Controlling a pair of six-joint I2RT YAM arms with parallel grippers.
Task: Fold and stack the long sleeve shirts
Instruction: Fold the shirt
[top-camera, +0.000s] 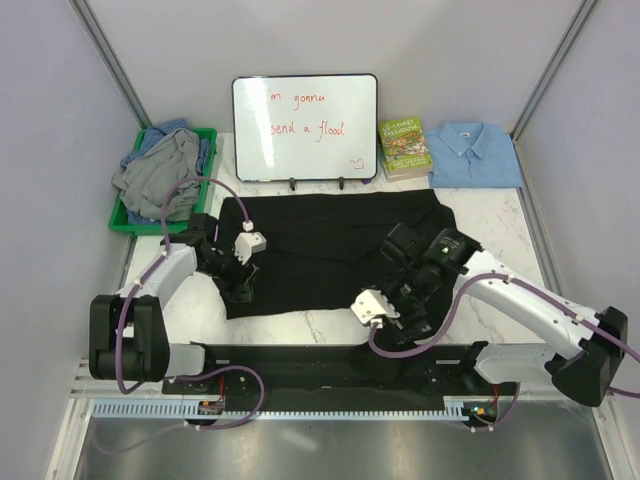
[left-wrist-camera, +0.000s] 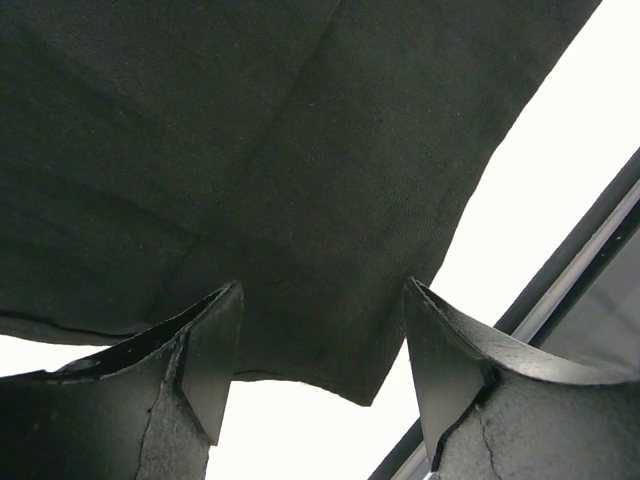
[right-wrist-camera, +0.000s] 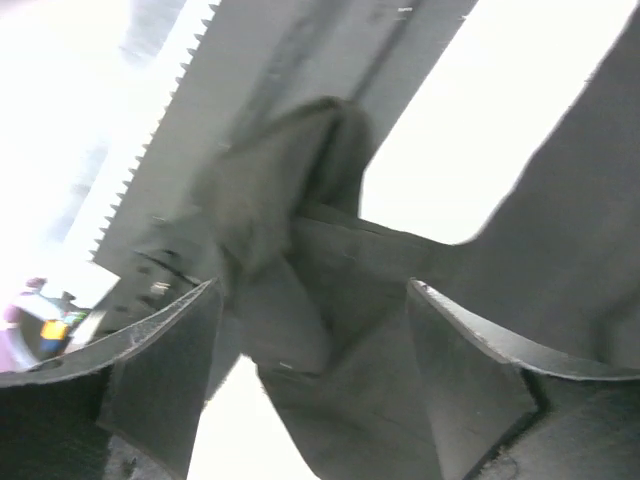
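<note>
Both hands wide at the black shirt (top-camera: 320, 240) in front of the whiteboard (top-camera: 305, 128).
The left hand (left-wrist-camera: 321, 284), fingers spread and gripping nothing, hangs over a near corner of the black shirt. The right hand (right-wrist-camera: 312, 284), just as wide, has a bunched fold of it between its fingers, not pinched. The shirt lies spread on the table (top-camera: 500, 230) just in front of the whiteboard. To the whiteboard's right are a book (top-camera: 404, 145) and a folded blue shirt (top-camera: 475, 150); to its left is a green bin (top-camera: 135, 225) of grey and blue shirts (top-camera: 160, 175).
</note>
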